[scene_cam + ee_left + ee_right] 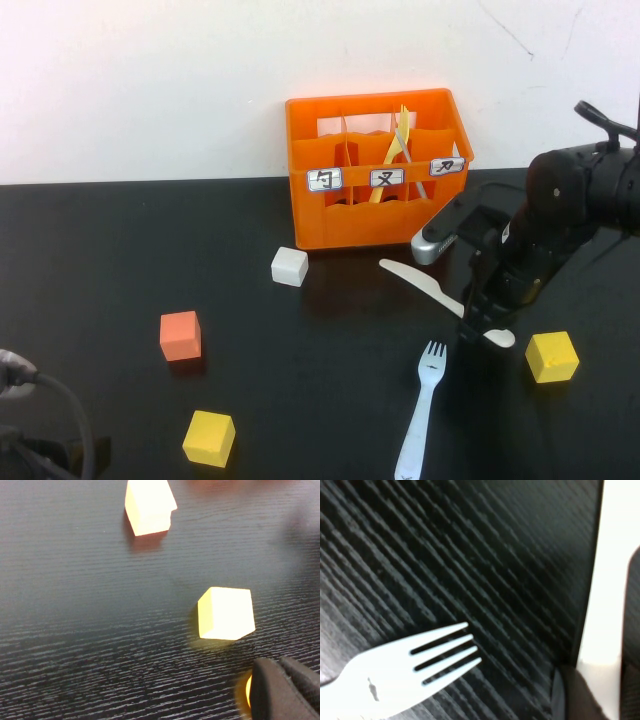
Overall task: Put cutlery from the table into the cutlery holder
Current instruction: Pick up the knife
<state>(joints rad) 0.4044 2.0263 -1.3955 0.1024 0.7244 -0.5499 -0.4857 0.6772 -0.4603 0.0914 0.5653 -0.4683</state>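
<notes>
right gripper (pixel 484 325) sits low on the table (pixel 120 250), jaws half-closed straddling the cream knife (pixel 432 286), which runs diagonally toward the orange holder (pixel 375 170). left gripper (pixel 280 692) is shut, parked far away.

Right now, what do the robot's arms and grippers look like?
The right arm is chunky matte black with a silver-grey wrist piece and a black cable looping above. The right gripper has black fingers. Of the left arm, only a grey joint, a black cable and the left gripper's black fingers show.
</notes>
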